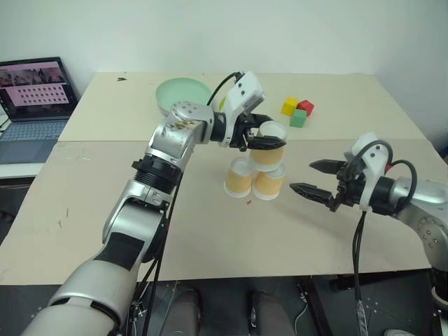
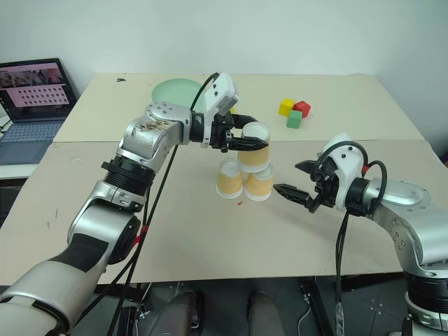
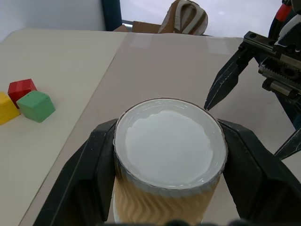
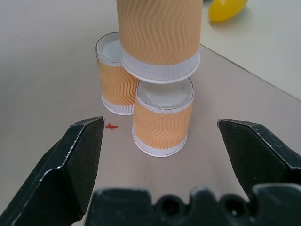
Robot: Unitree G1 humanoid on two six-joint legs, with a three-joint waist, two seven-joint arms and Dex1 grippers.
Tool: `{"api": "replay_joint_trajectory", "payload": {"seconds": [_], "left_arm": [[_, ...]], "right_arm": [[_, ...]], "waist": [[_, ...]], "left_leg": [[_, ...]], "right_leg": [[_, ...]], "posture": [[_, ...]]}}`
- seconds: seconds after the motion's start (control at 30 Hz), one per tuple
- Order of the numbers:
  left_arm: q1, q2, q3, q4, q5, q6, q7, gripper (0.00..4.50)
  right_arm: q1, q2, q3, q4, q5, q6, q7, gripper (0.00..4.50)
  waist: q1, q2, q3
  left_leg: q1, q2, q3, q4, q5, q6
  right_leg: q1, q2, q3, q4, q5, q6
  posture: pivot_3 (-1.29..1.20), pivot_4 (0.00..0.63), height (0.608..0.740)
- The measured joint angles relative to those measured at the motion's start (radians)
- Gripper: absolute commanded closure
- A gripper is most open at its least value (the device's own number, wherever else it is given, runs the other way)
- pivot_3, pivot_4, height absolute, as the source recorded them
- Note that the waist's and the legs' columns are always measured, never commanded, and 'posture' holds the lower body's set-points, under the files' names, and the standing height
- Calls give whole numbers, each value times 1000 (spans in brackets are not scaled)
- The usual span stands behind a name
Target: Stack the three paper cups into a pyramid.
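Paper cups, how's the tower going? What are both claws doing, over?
Left gripper shut on top cup, over two base cups. Right gripper open, empty, beside the stack. Nothing in the way.

We see a pale beige table (image 1: 210, 238) filling most of the frame, a seam crossing it from left to right. A plain white wall (image 1: 280, 31) runs along the top. At the upper left, an open laptop (image 1: 31, 105) sits on a side surface. Dark floor (image 1: 231, 308) shows along the bottom edge.
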Motion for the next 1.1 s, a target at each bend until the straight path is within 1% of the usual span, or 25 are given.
{"api": "replay_joint_trajectory", "payload": {"seconds": [0.23, 0.5, 0.57, 0.6, 0.63, 0.97, 1.1], "left_arm": [[0, 14, 0, 0, 14, 17, -10, 1510], [0, 15, 0, 0, 24, 19, -18, 1510], [0, 12, 0, 0, 24, 21, -19, 799], [0, 10, 0, 0, 24, 24, -19, 516], [0, 9, 0, 0, 24, 26, -19, 46], [0, 10, 4, 0, 23, 46, -25, 17], [-17, 17, 27, 0, 17, 66, -22, 17]], "right_arm": [[-3, 9, 33, 19, -16, -18, -2, 0], [-6, 9, 34, 36, -29, -30, -1, 0], [-6, 9, 34, 37, -30, -32, -1, 0], [-7, 9, 34, 37, -31, -35, -1, 0], [-8, 9, 34, 37, -31, -37, -1, 0], [-32, 9, 38, 58, -34, -38, 3, 0], [-45, 9, 46, 66, -40, -40, 10, 0]], "waist": [[-1, 0, 0], [-1, 0, 0], [-1, 0, 0], [-1, 0, 0], [-1, 0, 0], [-2, 0, 0], [-2, 0, 0]], "left_leg": [[0, 0, 0, 0, 0, 0], [0, 0, 0, 0, 0, 0], [0, 0, 0, 0, 0, 0], [0, 0, 0, 0, 0, 0], [0, 0, 0, 0, 0, 0], [0, 0, 0, 0, 0, 0], [0, 0, 0, 0, 0, 0]], "right_leg": [[0, 0, 0, 0, 0, 0], [0, 0, 0, 0, 0, 0], [0, 0, 0, 0, 0, 0], [0, 0, 0, 0, 0, 0], [0, 0, 0, 0, 0, 0], [0, 0, 0, 1, 0, 0], [0, 0, 0, 1, 0, 0]], "posture": [[0, 150, 739], [0, 150, 739], [0, 150, 739], [0, 150, 739], [0, 150, 739], [0, 150, 739], [0, 150, 739]]}}
